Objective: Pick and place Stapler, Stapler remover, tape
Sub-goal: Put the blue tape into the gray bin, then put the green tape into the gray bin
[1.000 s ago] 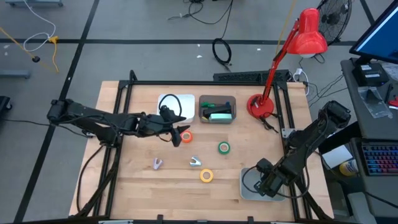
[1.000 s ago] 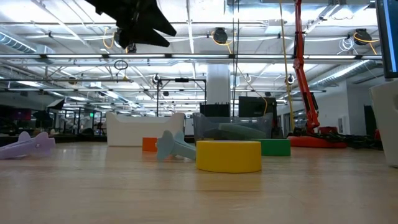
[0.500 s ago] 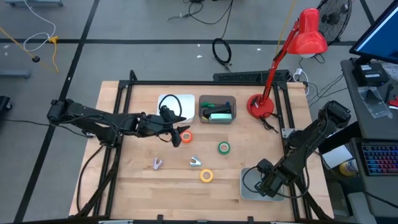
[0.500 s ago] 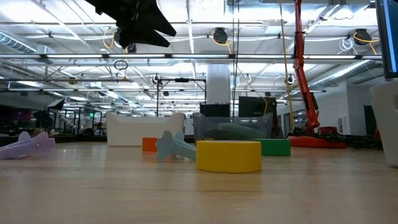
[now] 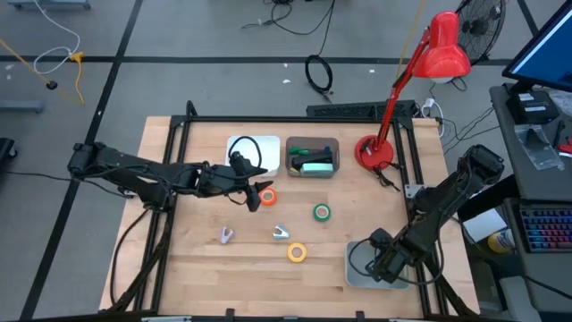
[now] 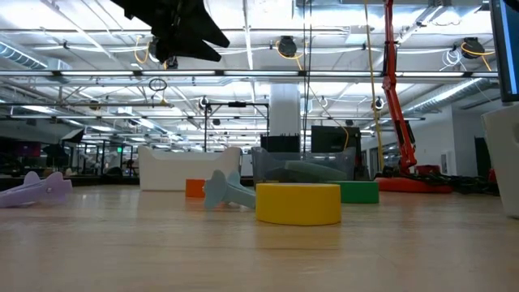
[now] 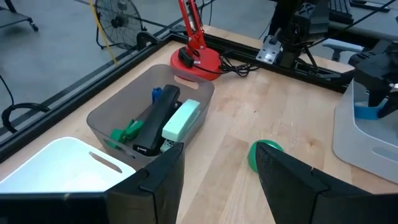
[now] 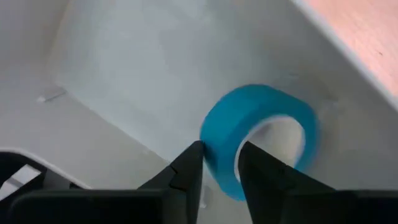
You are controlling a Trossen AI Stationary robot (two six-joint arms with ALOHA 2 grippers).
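My left gripper (image 5: pixel 258 193) (image 7: pixel 221 180) is open and hangs well above the table (image 6: pixel 174 32), over the orange tape roll (image 5: pixel 267 196). The green tape (image 5: pixel 322 212) (image 7: pixel 264 155) and yellow tape (image 5: pixel 297 253) (image 6: pixel 298 203) lie flat on the wood. Flat on the table lie a pale purple staple remover (image 5: pixel 226 235) and a light blue one (image 5: pixel 281 233). The grey bin (image 7: pixel 109 118) holds a black stapler (image 7: pixel 158 118) and a mint one. My right gripper (image 5: pixel 379 265) (image 8: pixel 221 165) is down in the grey tray (image 5: pixel 356 275), opening around the blue tape (image 8: pixel 261 134). My right gripper is letting go of the blue tape at the near wall of its ring (image 8: pixel 219 140); one finger (image 8: pixel 186 171) is outside the roll and the other (image 8: pixel 264 174) toward its pale core. The roll stands tilted on edge inside the tray.
A white tray (image 5: pixel 253 150) sits left of the grey bin (image 5: pixel 312 156) at the far side. A red desk lamp (image 5: pixel 375 152) stands at the far right, its base on the table. A black frame rims the table. Bare wood lies along the near edge.
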